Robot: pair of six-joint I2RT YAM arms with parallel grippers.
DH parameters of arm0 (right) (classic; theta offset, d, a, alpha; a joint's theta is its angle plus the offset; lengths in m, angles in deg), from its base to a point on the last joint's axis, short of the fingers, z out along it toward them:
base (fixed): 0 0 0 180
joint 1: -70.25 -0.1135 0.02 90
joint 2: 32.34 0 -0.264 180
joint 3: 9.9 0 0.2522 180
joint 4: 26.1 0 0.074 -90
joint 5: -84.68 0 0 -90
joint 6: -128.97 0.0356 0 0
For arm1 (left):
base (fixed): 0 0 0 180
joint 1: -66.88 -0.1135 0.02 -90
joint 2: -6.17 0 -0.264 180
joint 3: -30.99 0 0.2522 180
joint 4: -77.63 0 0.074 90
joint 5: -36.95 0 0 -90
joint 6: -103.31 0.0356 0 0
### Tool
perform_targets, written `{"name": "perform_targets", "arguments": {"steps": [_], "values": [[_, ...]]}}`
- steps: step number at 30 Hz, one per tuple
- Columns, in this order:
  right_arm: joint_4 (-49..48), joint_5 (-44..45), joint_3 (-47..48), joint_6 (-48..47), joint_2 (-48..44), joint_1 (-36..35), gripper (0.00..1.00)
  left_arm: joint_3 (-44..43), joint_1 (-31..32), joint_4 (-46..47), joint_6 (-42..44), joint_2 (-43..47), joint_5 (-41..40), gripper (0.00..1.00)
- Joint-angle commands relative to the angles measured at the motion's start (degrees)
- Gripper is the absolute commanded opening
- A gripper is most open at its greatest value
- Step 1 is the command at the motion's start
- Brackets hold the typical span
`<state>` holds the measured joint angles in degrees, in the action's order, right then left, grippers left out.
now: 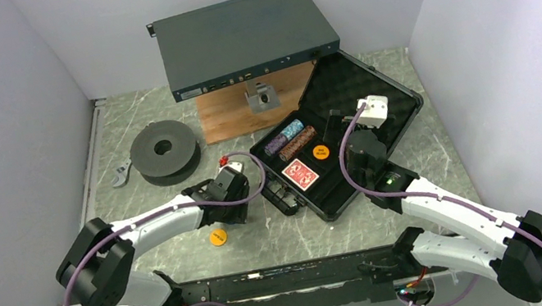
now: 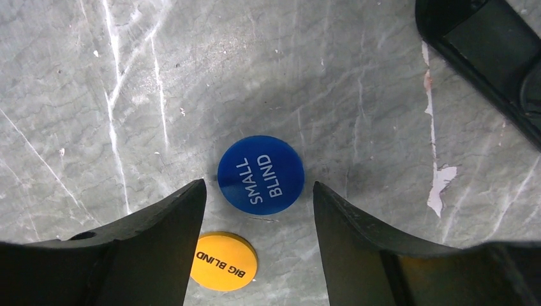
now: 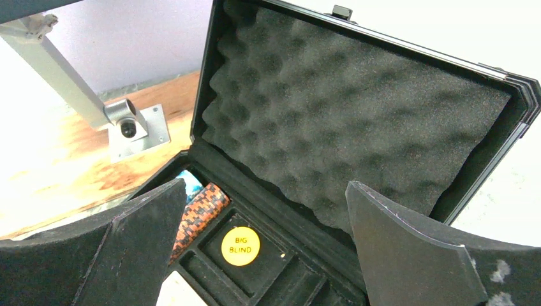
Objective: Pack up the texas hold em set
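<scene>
A dark grey spool [image 1: 162,148] lies on the marbled counter [image 1: 136,109]. Beside it is a wooden board [image 1: 228,117], with a flat teal-grey box [image 1: 241,41] raised over its far end.

A: Where does the case stand?
B: Case [image 1: 341,206] sits open on the counter [image 1: 290,237], right of centre. Chip stacks [image 1: 290,140] are at the tray's back left, the card deck [image 1: 299,174] before them, the tray disc [image 1: 321,152] to their right.
A: Outside it?
B: SMALL BLIND disc [image 2: 260,174] lies left of the case, the loose BIG BLIND disc [image 2: 223,261] just before it, the spool [image 1: 162,149] further left

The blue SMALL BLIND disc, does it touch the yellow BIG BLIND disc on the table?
Apart. The left wrist view shows bare table between the blue disc and the yellow disc.
</scene>
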<state>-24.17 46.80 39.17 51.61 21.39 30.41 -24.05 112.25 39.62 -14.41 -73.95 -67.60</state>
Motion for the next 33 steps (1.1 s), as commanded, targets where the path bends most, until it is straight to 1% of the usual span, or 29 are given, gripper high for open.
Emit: {"name": "perform_targets", "arguments": {"steps": [1, 5, 10, 18, 24, 33], "values": [[-0.7, 0.0, 1.8, 0.5, -0.5, 0.2, 1.00, 0.1, 0.7, 1.5, -1.3, -0.8, -1.4, 0.68], [-0.6, 0.0, 1.8, 0.5, -0.3, 0.2, 1.00, 0.6, 1.1, 3.0, -1.3, -1.6, -1.2, 0.67], [-0.6, 0.0, 1.9, 0.5, -0.4, 0.2, 1.00, 0.5, 1.2, 3.2, -2.0, -3.5, -1.9, 0.63], [-0.6, 0.0, 1.7, 0.6, -0.7, 0.2, 1.00, 0.9, 1.5, 2.6, -3.4, -4.9, -3.6, 0.60], [-0.7, 0.0, 1.7, 0.5, -0.8, 0.2, 1.00, 0.7, 1.4, 1.7, -4.9, -6.3, -4.7, 0.60], [-0.7, 0.1, 1.6, 0.5, -0.8, 0.2, 1.00, 1.8, 1.5, 0.9, -7.3, -6.4, -5.0, 0.47]]}}
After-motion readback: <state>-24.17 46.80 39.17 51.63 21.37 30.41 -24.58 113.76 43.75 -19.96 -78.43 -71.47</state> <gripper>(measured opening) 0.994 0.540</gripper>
